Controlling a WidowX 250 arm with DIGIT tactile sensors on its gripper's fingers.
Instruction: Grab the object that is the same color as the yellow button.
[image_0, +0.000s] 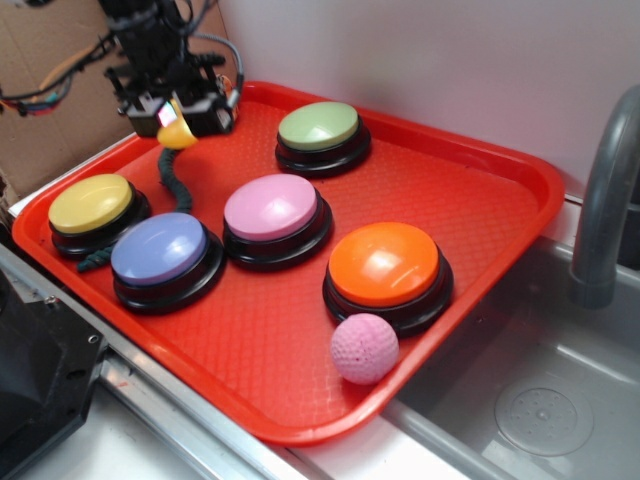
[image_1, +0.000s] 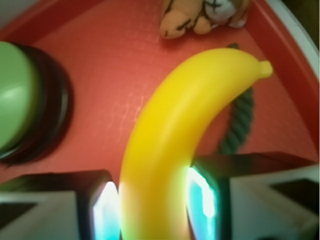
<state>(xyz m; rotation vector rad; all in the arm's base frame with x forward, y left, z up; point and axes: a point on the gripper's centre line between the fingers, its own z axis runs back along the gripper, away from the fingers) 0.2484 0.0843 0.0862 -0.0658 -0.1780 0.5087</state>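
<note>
Wrist view, nearest first: my gripper (image_1: 155, 210) is closed on the banana (image_1: 175, 140), one pad (image_1: 106, 210) on each side of its lower half. The rest of the fruit curves up and away to a stubby tip at upper right. Glossy yellow, a little blurred this close.

Behind the banana, a dark green rope (image_1: 240, 125) runs along the red tray (image_1: 115, 65). At left, part of the green button (image_1: 15, 95) on its black base. At the far edge, the paws of an orange striped plush (image_1: 200, 17).

Exterior view: the gripper (image_0: 178, 118) is over the tray's far left corner, the banana (image_0: 176, 133) showing as a small yellow end below it, clear of the tray floor as far as I can tell. The rope (image_0: 172, 180) trails from under it toward the yellow button (image_0: 92, 204), which sits at the tray's (image_0: 480, 200) left edge.

Other buttons on the tray: blue (image_0: 160, 250) just beside the yellow one, pink (image_0: 272, 208) in the middle, orange (image_0: 385, 265) to the right, green (image_0: 320, 127) at the back. A pink ball (image_0: 365, 348) touches the orange button's base at the near edge.

Right of the tray, a grey sink (image_0: 540, 400) and faucet (image_0: 605, 200).
</note>
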